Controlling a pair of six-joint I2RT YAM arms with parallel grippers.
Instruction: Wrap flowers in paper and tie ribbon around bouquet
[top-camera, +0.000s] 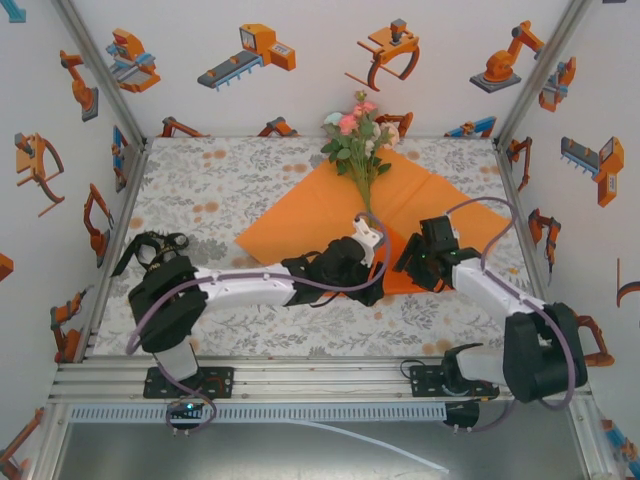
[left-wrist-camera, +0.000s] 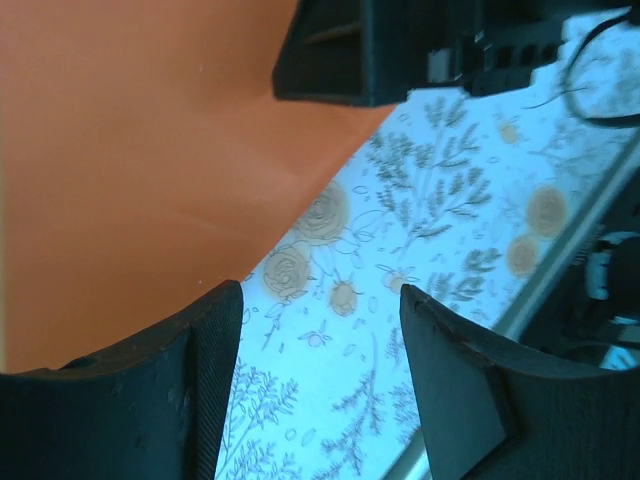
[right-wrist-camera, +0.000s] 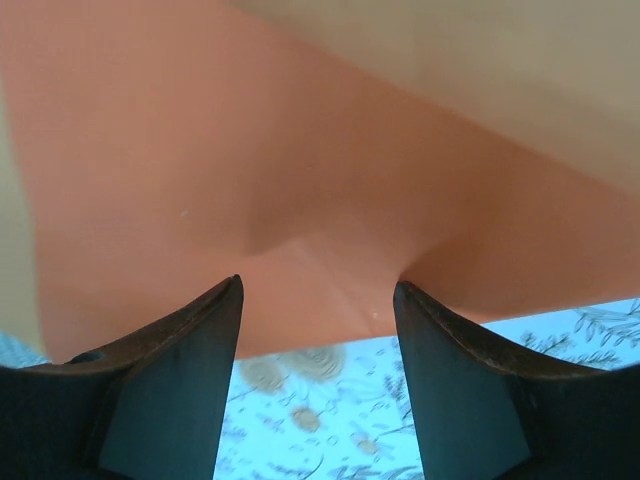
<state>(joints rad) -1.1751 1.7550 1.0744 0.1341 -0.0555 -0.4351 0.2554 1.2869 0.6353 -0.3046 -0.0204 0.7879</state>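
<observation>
**Wrap begun: paper partly folded, flowers laid on it**

The paper (top-camera: 300, 225) lies spread on the tablecloth (left-wrist-camera: 450, 250). The flowers (top-camera: 358, 135) rest on it, blooms at the far corner, stems toward me. Near edge folded up, no cone yet. My left gripper (left-wrist-camera: 320, 300) is released beside the paper's near edge, nothing between the jaws. My right gripper (right-wrist-camera: 318, 290) is released too, at that edge. What looks like the ribbon (top-camera: 145, 248) sits by my left base — untied.

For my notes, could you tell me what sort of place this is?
Likely a robot lab test cell: a frame of aluminium rails, walls printed with robot pictures, and a left arm and right arm bolted at a table.
</observation>
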